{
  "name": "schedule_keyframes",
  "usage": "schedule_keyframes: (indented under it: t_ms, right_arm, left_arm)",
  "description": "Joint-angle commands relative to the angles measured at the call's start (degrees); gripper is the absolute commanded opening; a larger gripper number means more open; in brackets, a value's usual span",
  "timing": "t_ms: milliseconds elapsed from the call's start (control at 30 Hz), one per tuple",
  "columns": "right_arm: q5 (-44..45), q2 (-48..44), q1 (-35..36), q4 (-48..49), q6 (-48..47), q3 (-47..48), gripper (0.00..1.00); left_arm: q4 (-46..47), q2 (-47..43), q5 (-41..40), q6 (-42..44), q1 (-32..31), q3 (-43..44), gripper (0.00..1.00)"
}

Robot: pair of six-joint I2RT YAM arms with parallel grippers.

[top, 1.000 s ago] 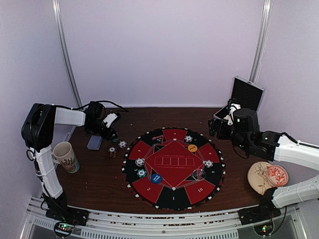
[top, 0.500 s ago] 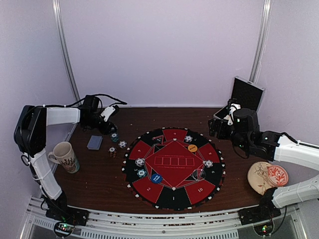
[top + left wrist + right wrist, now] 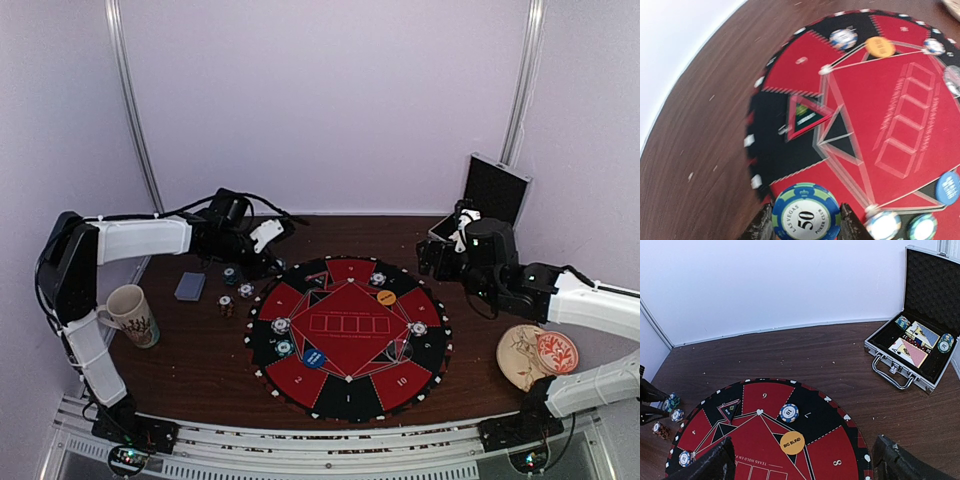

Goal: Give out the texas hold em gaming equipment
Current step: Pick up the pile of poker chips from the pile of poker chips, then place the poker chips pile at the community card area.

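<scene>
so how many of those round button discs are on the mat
3: orange disc on the mat far right of centre, blue disc near left, clear disc near right. The open case could hide more.

My left arm (image 3: 140,238) rises from its base, then reaches out level to the right, with the wrist angled downward at the end. My left gripper (image 3: 805,227) is pinched tight on a chip (image 3: 805,214), one finger (image 3: 762,227) on each side of its rim. My right arm (image 3: 590,300) is folded, its forearm running back to the left. My right gripper (image 3: 802,467) has its fingers spread wide, with nothing between them.
</scene>
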Motion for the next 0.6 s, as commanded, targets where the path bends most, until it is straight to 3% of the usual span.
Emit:
schedule_keyframes:
  t_ms: [0,300,567]
  right_arm:
    - [0.7,-0.3,0.4,0.7,0.1,0.9,0.97]
    - [0.8,-1.4,0.4,0.5,0.1,0.7,0.96]
    - [0.8,-2.5,0.4,0.2,0.0,0.7,0.96]
  left_arm:
    - [0.3,2.4,1.3,-0.1,-5.8,4.6,0.17]
    - [0.3,12.4,2.6,-3.4,-15.4,15.3,0.17]
    - [0.1,19.0,0.1,-2.3,-22.5,18.4,0.17]
